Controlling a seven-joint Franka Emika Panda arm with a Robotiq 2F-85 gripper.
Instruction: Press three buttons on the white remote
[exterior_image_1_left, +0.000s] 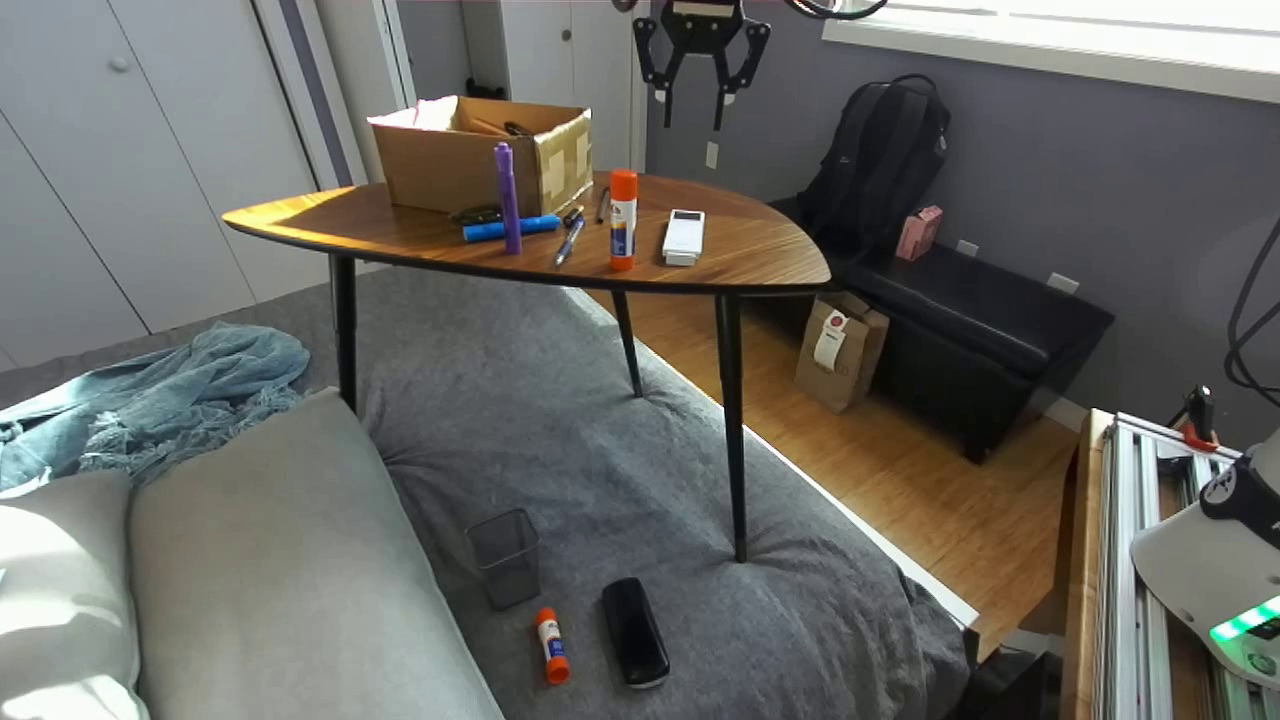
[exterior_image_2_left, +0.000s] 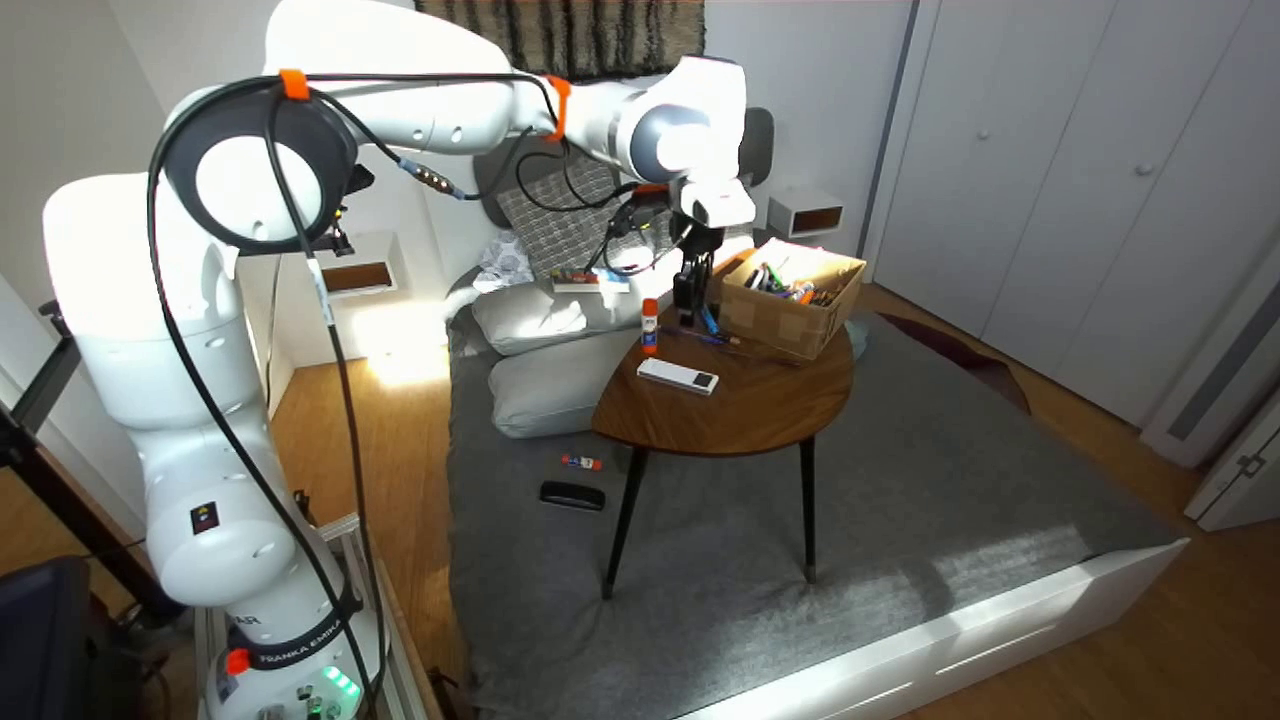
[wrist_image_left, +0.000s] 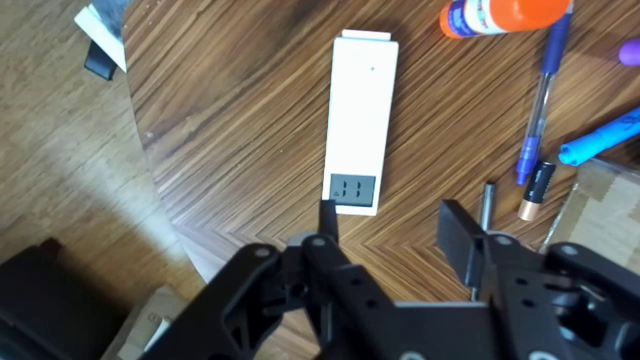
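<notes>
In an exterior view, the remote (exterior_image_1_left: 684, 236) lies on the table (exterior_image_1_left: 755, 238) right of an upright glue stick (exterior_image_1_left: 623, 222), with a pen (exterior_image_1_left: 570, 242) left of that stick, an upright marker (exterior_image_1_left: 508, 200) farther left before the box (exterior_image_1_left: 450, 168), and a 2nd glue stick (exterior_image_1_left: 552, 646) on the bed (exterior_image_1_left: 620, 445) below.

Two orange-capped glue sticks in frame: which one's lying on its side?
The glue stick on the grey bedcover, beside the black oblong object. The other glue stick stands upright on the wooden table.

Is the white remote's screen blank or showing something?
Showing something: on the white remote, the screen bears dark marks in the wrist view.
</notes>
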